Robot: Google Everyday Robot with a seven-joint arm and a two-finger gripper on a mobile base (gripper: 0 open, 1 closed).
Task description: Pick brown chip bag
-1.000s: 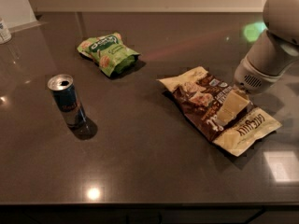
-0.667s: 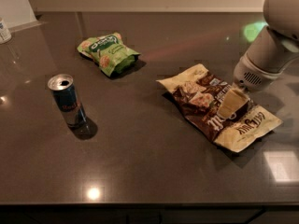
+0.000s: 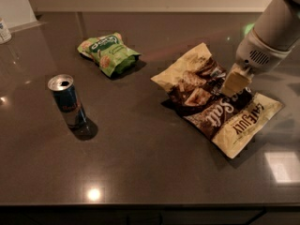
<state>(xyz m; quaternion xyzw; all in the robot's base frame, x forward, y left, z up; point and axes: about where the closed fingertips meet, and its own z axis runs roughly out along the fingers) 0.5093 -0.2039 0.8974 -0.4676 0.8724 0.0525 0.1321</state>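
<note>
Matt gripper [image 3: 234,82] at crinkly glossy brown chip bag [image 3: 204,108]; polished table [image 3: 140,168]; metal can [image 3: 67,101].

Tool [image 3: 234,82] over chip bag [image 3: 206,108] — can [image 3: 67,101] far left.

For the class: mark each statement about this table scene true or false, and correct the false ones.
1. The brown chip bag is the largest item on the table. True.
2. The can lies on its side. False: the can stands upright, with its open top showing.
3. The gripper is over the green snack bag. False: the gripper is at the brown chip bag, reaching in from the upper right.
4. The green snack bag lies apart from the brown chip bag, with bare table between them. True.
5. The can stands between the two bags. False: it stands to the left of both.
</note>
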